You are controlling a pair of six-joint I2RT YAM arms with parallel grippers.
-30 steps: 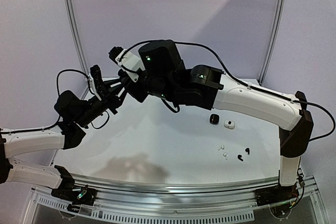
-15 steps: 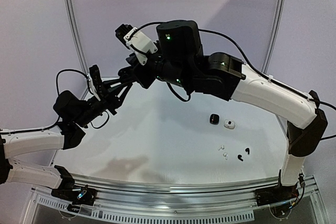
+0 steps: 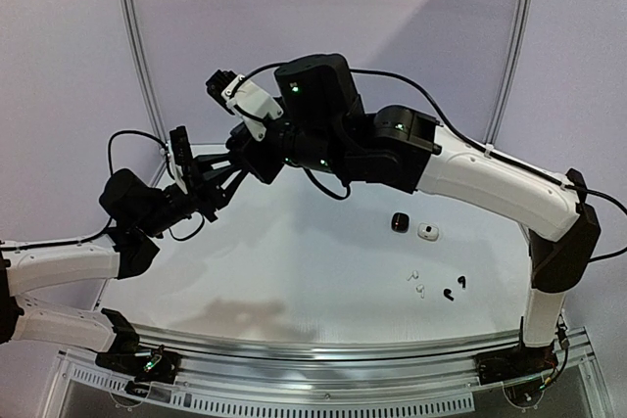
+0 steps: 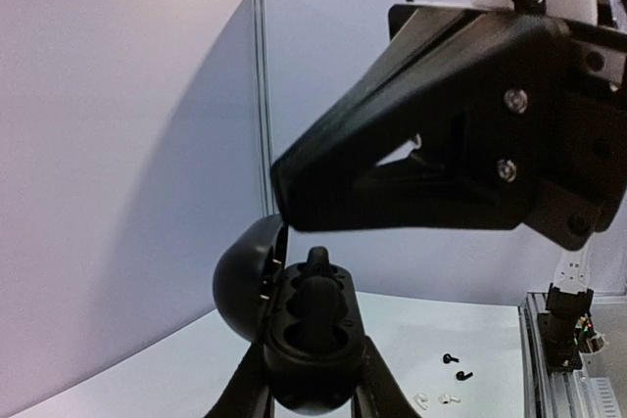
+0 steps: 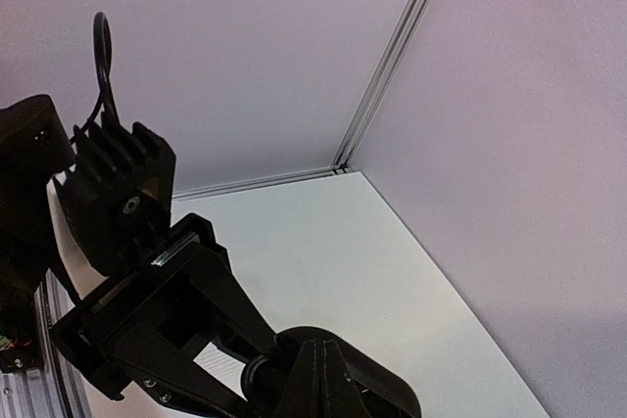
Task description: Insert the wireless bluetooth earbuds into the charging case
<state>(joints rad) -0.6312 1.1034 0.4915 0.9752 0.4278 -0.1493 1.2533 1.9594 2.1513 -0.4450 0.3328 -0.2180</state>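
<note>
**Two robot arms meet in mid-air at an open earbud case**

Far L, the left arm [image 3: 59, 266] stretches up and away from the near edge. The left fingers [image 4: 377, 394] are clamped on both sides of a black charging case [image 4: 309, 349], which they hold high above the white surface [image 3: 294, 271]. The case's lid [image 4: 243, 281] hangs open to the L. From the left wrist view, a dark earbud [image 4: 315, 286] appears to stand in one well w/ its stem up. It's black on black, so I can't be sure.

Just R of the case, the right fingers [image 4: 441, 154] slant down from above. They are pressed together to a point, w/ nothing visible btwn them. The tip sits right at the lid's upper edge. I can't tell if it's touching or only very close.

Further R, on the surface, a second black case [image 3: 399, 223] sits w/ a white case [image 3: 427, 232] just beside it. Nearer the front edge, two white earbuds [image 3: 416, 284] lie close together. Two black earbuds [image 3: 454, 289] lie just R of them. All four are loose and apart from both of those cases.

Far R, the right arm [image 3: 490, 183] arches from its base up and across to the L.
</note>
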